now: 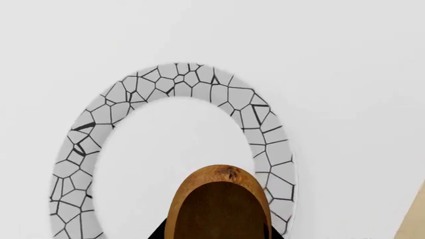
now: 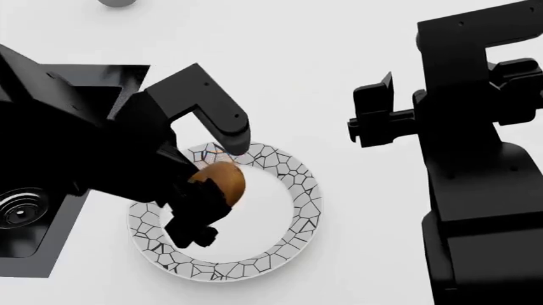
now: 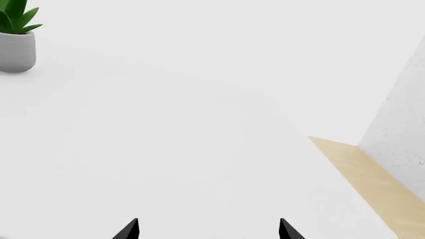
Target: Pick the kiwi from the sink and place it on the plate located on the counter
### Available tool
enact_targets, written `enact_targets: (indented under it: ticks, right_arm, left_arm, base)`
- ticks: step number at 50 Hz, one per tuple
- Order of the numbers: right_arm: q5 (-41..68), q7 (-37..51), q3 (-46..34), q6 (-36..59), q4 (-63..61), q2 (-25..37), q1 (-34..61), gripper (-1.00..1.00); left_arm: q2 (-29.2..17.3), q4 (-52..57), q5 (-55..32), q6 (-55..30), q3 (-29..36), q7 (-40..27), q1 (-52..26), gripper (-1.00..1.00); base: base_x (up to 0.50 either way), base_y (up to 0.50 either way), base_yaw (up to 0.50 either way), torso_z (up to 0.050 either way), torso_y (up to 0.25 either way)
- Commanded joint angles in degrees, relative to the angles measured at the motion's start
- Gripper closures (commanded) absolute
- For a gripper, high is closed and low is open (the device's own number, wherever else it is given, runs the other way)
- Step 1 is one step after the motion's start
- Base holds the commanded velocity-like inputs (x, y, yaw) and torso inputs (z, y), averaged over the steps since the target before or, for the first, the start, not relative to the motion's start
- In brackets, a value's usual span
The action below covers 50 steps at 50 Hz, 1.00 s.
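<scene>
While the left gripper (image 2: 222,181) holds the kiwi (image 2: 222,180) clamped between its fingers over the plate (image 2: 293,238), the fruit sits above the plain white centre, toward 12 o'clock in the head view. Whether it touches the plate I cannot tell. At 9 o'clock, the sink (image 2: 25,244) meets the white desk (image 2: 339,51). Right gripper (image 3: 207,230) hangs spread wide, holding nothing, far from a potted plant (image 3: 17,37)

The counter (image 2: 357,57) is showing a smooth, matt white surface. The plate (image 2: 301,175) is looking glazed, its rim crackled with black lines. The kiwi (image 2: 222,179) is appearing dull brown. At nine o'clock, the sink (image 2: 34,248) is matt black around a shiny metal drain (image 2: 19,208).
</scene>
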Motion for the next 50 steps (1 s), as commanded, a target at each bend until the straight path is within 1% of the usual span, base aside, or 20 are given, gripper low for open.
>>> enact_targets:
  ticks: [1,18,50]
  right_arm:
    - [-0.02,-0.51,0.08,-2.44,3.18,-0.41,0.56,-1.0]
    - [0.27,-0.26,0.27,-2.86,3.52,-0.27,0.15,-1.0]
    - [0.66,0.2,0.03,-2.81,3.53,-0.07,0.07,-1.0]
  left_arm:
    - [2.34,-3.18,2.95,3.66,3.19,4.09,-0.91,1.0]
    - [3.31,-4.14,3.39,4.13,4.22,5.48,-0.87,1.0]
    - [3.62,-4.28,3.45,4.43,5.23,5.71,-0.06,1.0]
  base:
    - [0.0,0.0,0.0,0.0,0.0]
    - [0.0,0.0,0.0,0.0,0.0]
    - [0.0,0.0,0.0,0.0,0.0]
